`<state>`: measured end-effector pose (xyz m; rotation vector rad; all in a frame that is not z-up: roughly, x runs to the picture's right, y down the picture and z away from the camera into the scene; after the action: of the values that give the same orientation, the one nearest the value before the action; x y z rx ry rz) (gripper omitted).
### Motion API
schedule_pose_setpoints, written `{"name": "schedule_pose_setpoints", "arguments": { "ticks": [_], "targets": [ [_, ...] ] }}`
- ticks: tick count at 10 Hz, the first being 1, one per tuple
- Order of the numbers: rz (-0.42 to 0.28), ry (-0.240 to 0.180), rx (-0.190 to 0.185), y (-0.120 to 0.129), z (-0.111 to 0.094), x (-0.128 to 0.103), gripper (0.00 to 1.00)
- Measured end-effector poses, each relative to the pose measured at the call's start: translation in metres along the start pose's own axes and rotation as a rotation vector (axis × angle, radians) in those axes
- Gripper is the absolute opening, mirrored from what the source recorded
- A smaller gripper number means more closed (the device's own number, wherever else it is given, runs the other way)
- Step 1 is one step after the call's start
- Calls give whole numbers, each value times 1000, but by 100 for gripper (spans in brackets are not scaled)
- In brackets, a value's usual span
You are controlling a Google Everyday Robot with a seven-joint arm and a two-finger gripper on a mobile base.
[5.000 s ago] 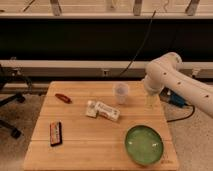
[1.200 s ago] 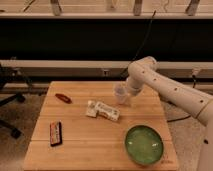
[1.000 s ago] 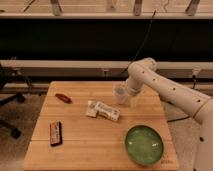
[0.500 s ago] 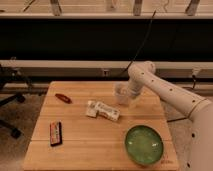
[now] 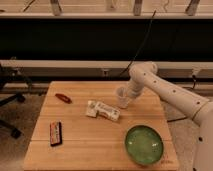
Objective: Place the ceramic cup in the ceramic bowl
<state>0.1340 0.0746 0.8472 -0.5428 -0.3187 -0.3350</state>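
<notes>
The end effector (image 5: pixel 128 98) is down at the ceramic cup (image 5: pixel 121 97), which stands upright on the tabletop (image 5: pixel 80 150) toward the far side, a little right of the middle. The arm (image 5: pixel 165 90) reaches in from the right and bends down onto the cup's right side. The jaws are drawn together, and since they sit right at the cup's wall, they appear to be clamped on it, though the exact contact is too small to make out. The cup's base looks to be resting on the wood, so the lift has not begun. The ceramic bowl (image 5: pixel 144 144) sits at the near right of the tabletop, well apart from the cup and with nothing in it. So I judge the task to be at its early middle. The reach and the grasp seem done. What is left is raising the cup, carrying it toward the near side and slightly right, lowering it into the bowl and letting go. A flat white box (image 5: pixel 103 110) lies just beside the cup on its near left, out of the straight line to the bowl. A small red item (image 5: pixel 63 98) at the far left and a dark rectangular item (image 5: pixel 55 133) at the near left are well clear of the work.
</notes>
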Motion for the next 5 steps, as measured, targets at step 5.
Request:
{"name": "schedule_pose_setpoints", "arguments": {
  "ticks": [5],
  "targets": [
    [-20, -14, -16, 19, -42, -11, 0]
  ]
}}
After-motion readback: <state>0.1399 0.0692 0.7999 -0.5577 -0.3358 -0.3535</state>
